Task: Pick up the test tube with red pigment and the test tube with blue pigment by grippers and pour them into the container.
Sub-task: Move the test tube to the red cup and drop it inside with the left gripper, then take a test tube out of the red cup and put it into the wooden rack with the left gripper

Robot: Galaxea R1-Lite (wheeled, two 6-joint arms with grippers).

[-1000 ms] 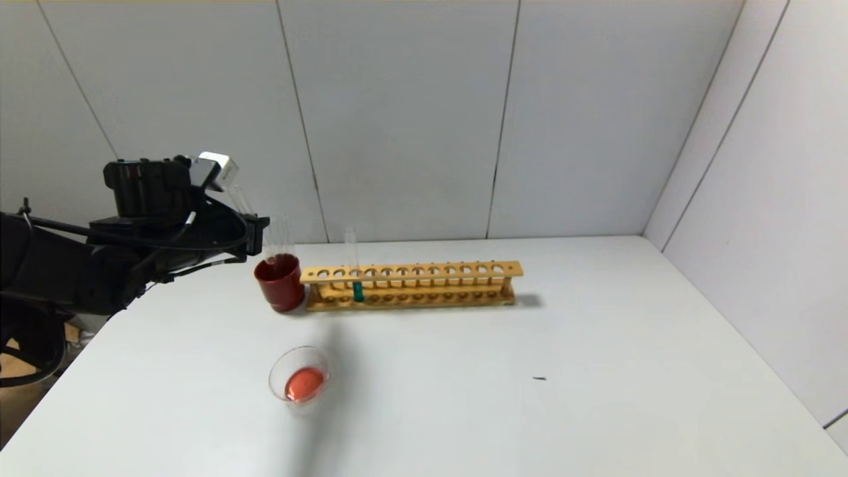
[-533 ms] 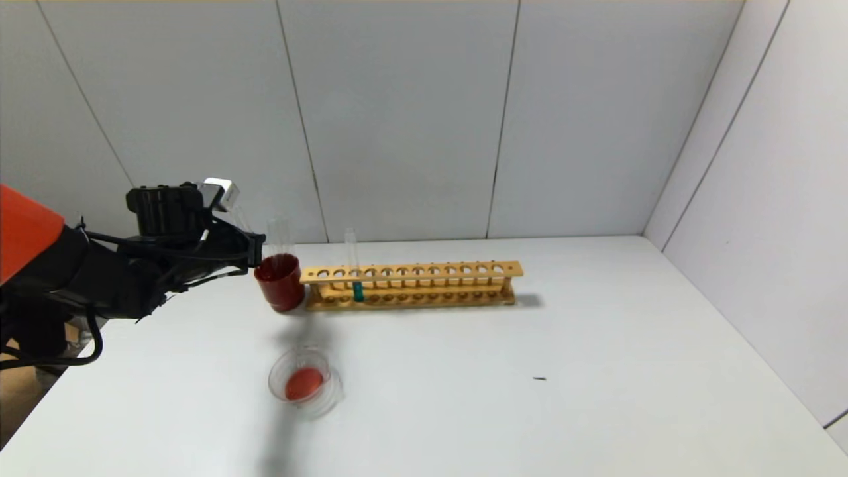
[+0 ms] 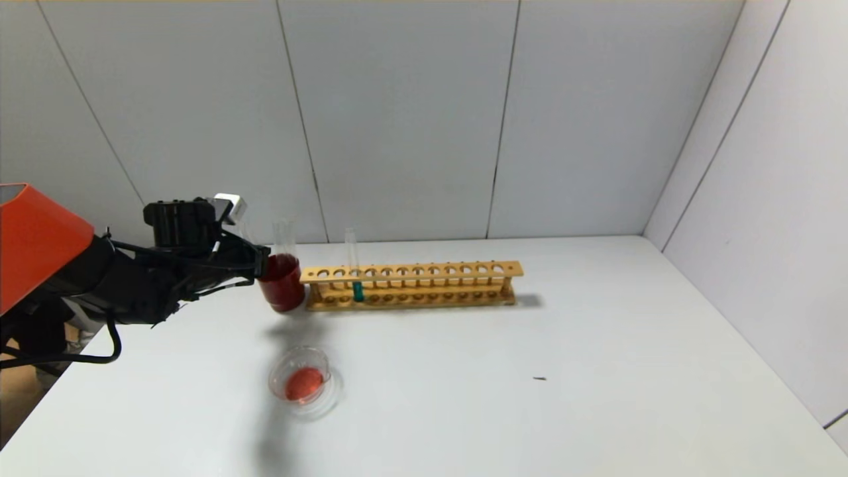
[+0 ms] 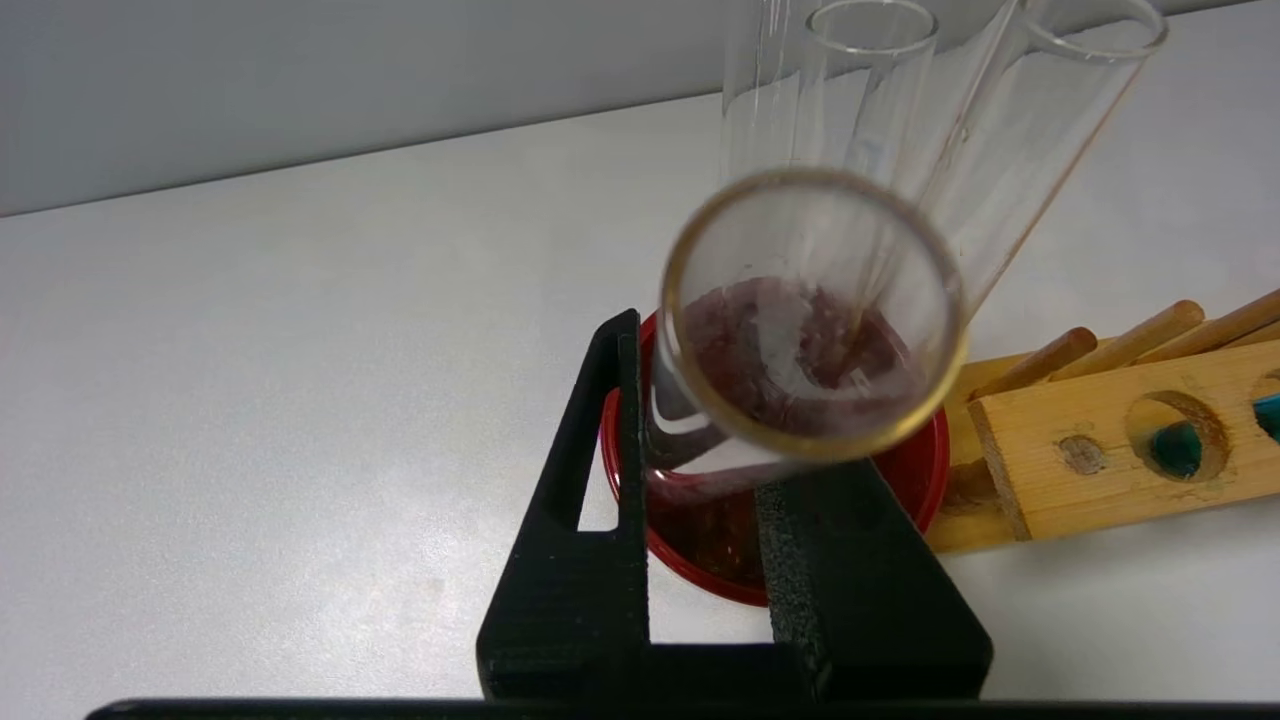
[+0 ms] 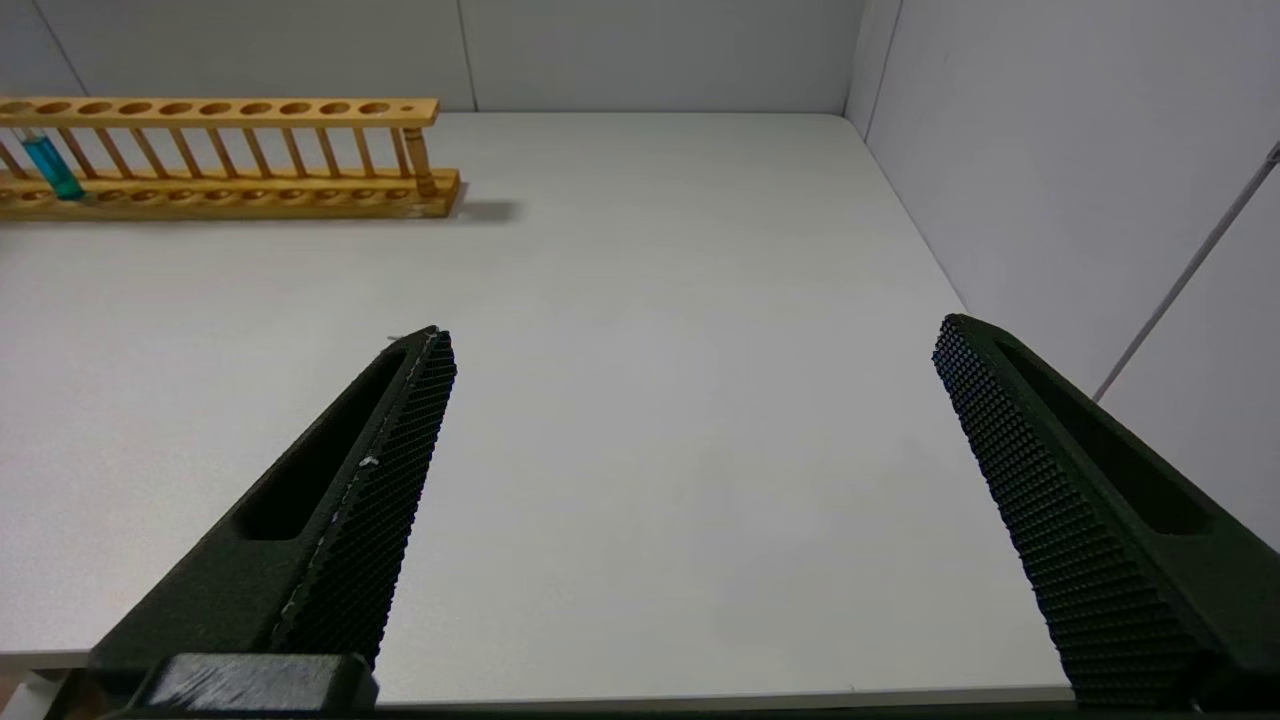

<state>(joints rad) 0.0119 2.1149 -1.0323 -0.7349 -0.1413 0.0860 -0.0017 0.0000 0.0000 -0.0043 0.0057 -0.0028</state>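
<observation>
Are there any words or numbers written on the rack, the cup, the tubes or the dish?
None: no word, number or sign can be read on the wooden rack, the red cup, the tubes or the glass dish.

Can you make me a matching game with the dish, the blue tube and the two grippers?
Things:
1. dish
2. blue tube
3. left gripper
4. right gripper

States:
A. open, holding nothing
B. red liquid inside
C. standing in the rack
D. shut on a clear tube over the red cup

Pairs: 1-B; 2-C; 3-D; 4-A
</observation>
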